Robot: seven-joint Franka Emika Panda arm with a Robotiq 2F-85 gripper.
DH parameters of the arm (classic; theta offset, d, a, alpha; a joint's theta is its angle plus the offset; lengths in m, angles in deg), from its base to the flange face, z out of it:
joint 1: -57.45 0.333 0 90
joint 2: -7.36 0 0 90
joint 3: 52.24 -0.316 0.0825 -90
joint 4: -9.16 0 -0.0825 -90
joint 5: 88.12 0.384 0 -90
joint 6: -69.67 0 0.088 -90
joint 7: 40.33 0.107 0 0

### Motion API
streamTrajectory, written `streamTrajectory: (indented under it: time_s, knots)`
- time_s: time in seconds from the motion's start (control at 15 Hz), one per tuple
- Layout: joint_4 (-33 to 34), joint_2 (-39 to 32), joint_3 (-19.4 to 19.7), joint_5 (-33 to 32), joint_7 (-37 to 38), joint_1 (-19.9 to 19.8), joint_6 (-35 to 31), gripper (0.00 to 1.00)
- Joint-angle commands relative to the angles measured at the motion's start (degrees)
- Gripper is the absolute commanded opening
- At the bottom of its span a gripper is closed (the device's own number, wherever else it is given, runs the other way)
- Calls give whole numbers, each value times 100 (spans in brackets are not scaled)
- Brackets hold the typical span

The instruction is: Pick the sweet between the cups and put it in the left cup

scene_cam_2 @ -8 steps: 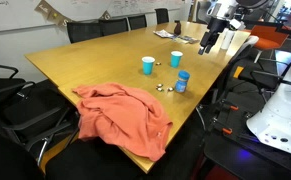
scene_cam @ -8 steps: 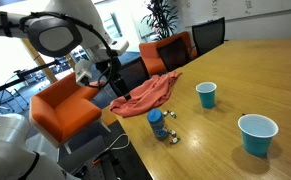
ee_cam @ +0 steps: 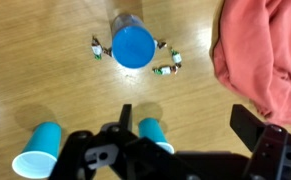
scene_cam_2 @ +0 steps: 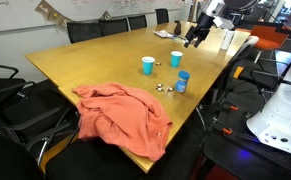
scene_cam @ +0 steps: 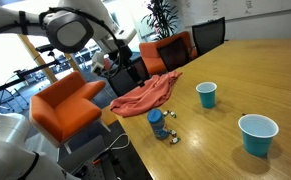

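Two teal cups stand on the wooden table. The smaller-looking cup (scene_cam: 206,94) also shows in the other exterior view (scene_cam_2: 148,65) and, partly hidden by the gripper, in the wrist view (ee_cam: 153,133). The bigger cup (scene_cam: 257,133) shows there too (scene_cam_2: 176,59) (ee_cam: 40,148). Small wrapped sweets (ee_cam: 166,70) (scene_cam: 172,135) (scene_cam_2: 160,88) lie around a blue-lidded container (ee_cam: 133,45) (scene_cam: 156,122) (scene_cam_2: 182,81). I cannot make out a sweet between the cups. My gripper (ee_cam: 190,125) (scene_cam_2: 193,38) (scene_cam: 118,65) is open and empty, high above the table's edge.
A salmon-red cloth (scene_cam: 145,95) (scene_cam_2: 125,115) (ee_cam: 265,50) lies over the table's edge near the container. Orange armchairs (scene_cam: 65,105) and black chairs (scene_cam_2: 85,30) stand around the table.
My arm has swung, and the gripper has shifted towards the table over the edge. The cups, sweets and cloth have not moved.
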Motion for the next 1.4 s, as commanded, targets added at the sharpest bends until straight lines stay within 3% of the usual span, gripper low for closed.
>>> streamTrajectory:
  time_s: [0.0,0.27,0.53,0.8,1.13,1.33]
  knots:
    - [1102,-1451,-230,-195,911,-441,-726,100]
    - [2403,-2840,-107,-1034,2264,-777,-914,100]
    - [3798,-4104,486,-1558,3490,-620,-615,100]
    - [5093,-5393,950,-1275,4285,-495,-445,100]
    - [6621,-6765,799,-310,4474,-696,-320,100]
    - [7528,-7449,878,-49,4803,-659,64,100]
